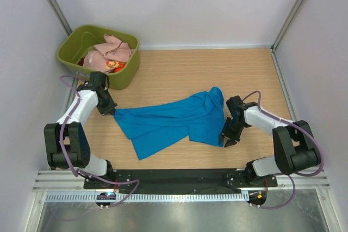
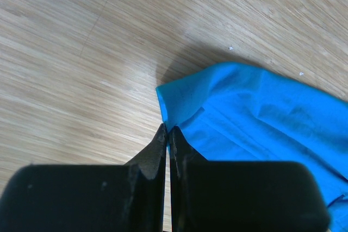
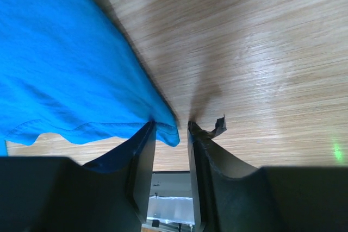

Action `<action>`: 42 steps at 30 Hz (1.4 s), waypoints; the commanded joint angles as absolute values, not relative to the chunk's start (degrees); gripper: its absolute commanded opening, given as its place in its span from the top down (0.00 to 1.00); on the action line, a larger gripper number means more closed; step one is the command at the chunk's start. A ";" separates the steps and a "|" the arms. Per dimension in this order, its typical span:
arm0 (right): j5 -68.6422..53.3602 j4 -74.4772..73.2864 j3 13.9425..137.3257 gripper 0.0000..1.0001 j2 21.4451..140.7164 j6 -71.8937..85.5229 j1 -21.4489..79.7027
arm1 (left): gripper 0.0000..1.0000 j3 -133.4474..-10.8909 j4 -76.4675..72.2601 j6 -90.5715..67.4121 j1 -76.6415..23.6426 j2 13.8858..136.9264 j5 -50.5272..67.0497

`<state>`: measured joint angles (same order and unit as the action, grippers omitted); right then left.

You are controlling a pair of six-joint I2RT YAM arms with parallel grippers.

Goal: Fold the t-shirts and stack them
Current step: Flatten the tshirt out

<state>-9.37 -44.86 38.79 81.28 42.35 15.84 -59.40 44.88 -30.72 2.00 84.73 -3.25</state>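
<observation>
The bright blue t-shirt [image 1: 174, 120] lies crumpled and partly spread on the wooden table. My left gripper [image 1: 110, 110] is shut on its left corner; in the left wrist view the closed fingertips [image 2: 167, 132] pinch the edge of the blue cloth [image 2: 255, 118]. My right gripper [image 1: 228, 137] is at the shirt's right hem, low over the table. In the right wrist view its jaws [image 3: 171, 129] stand apart, with a corner of the blue shirt [image 3: 70, 69] hanging between them. The pale pink shirt [image 1: 111, 50] and the red-orange patterned shirt [image 1: 115, 66] lie bunched in the tub.
The olive-green plastic tub [image 1: 73, 42] stands at the far left corner of the table, just behind my left arm. White walls close in the table on three sides. A black base rail [image 1: 174, 176] runs along the near edge.
</observation>
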 commanded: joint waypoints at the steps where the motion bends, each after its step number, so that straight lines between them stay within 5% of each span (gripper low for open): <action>1: -5.72 -41.14 36.47 0.64 81.83 43.68 15.82 | 1.00 -59.41 45.53 -29.36 1.93 83.06 -2.20; 6: -5.62 -39.64 37.09 0.72 84.02 44.12 15.91 | 1.00 -59.59 45.61 -29.36 1.93 82.88 -1.41; 12: -3.87 -37.80 37.26 0.99 84.20 44.74 15.91 | 1.00 -58.80 45.62 -29.44 1.93 81.56 -1.23; 26: -0.26 -47.37 69.13 0.99 72.52 45.26 5.12 | 1.00 -64.85 50.44 -30.76 1.85 73.75 -0.35; 42: 3.78 -47.20 105.37 0.99 73.47 43.52 -1.67 | 1.00 -77.51 52.92 -37.88 1.67 64.34 7.29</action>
<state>0.78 -50.06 100.25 73.89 45.21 -1.23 -72.55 54.39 -35.62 1.83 65.49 4.47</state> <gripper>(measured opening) 0.038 0.006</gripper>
